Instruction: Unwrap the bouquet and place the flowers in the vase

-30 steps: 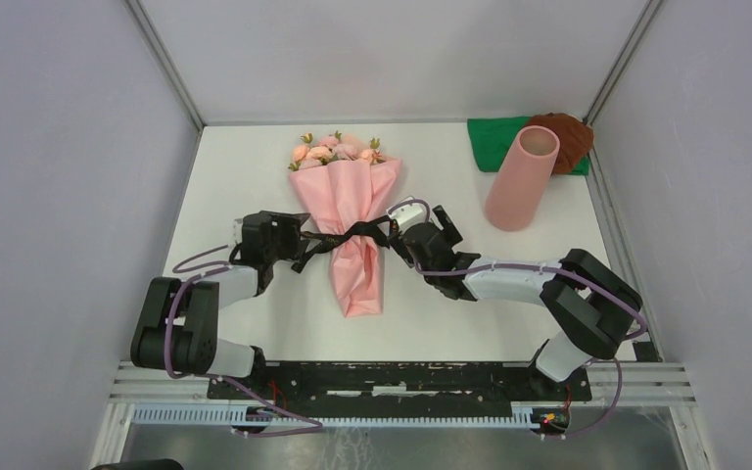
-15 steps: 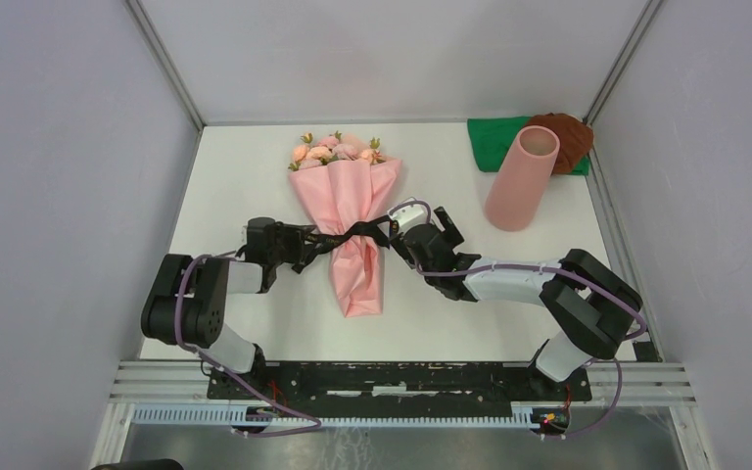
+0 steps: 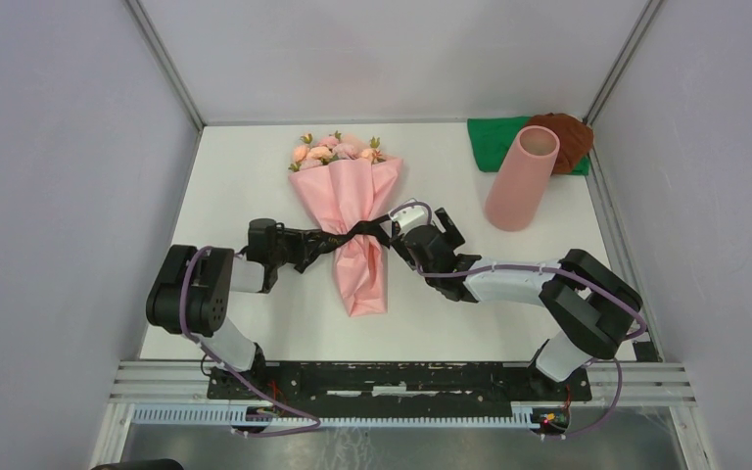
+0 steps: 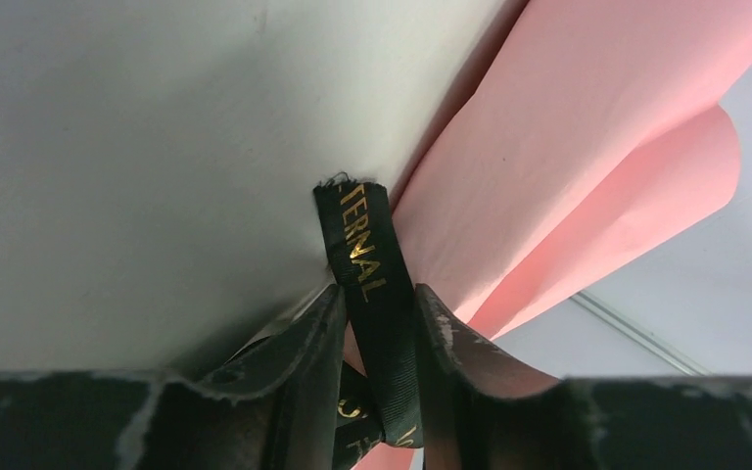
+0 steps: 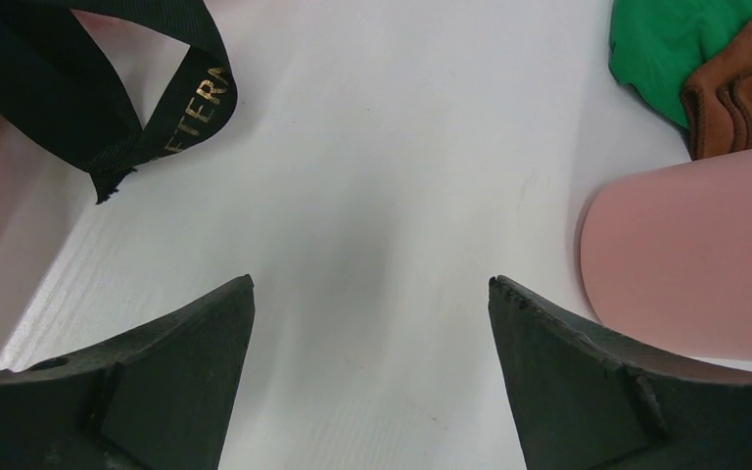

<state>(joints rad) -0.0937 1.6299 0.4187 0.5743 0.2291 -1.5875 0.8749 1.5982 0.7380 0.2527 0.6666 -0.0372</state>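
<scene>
My left tool (image 4: 380, 304) is pinched on a loose tail of the black ribbon (image 4: 352, 225), one finger pressed against each edge of the band. Gold letters on it read "TERNAL". In the overhead view that ribbon runs slack from the tool to the waist of the bouquet (image 3: 348, 206). The bouquet lies at the centre of the white surface (image 3: 245, 176), with its flowers (image 3: 333, 149) toward the top of the frame and its pointed end toward the bottom.

My right tool (image 5: 370, 284) gapes wide over bare surface and holds nothing. A ribbon loop at the upper left of its wrist view shows "ETER", and I cannot read the rest.

The left arm (image 3: 196, 294) is folded at the lower left, its forearm low and level toward the bouquet. The right arm (image 3: 548, 284) reaches in from the lower right, and its tool sits just beside the wrapping at the ribbon.

The vase (image 3: 521, 178) stands at the upper right, well apart from the bouquet. A green cloth (image 3: 490, 142) and a brown bundle (image 3: 568, 137) lie behind it.
</scene>
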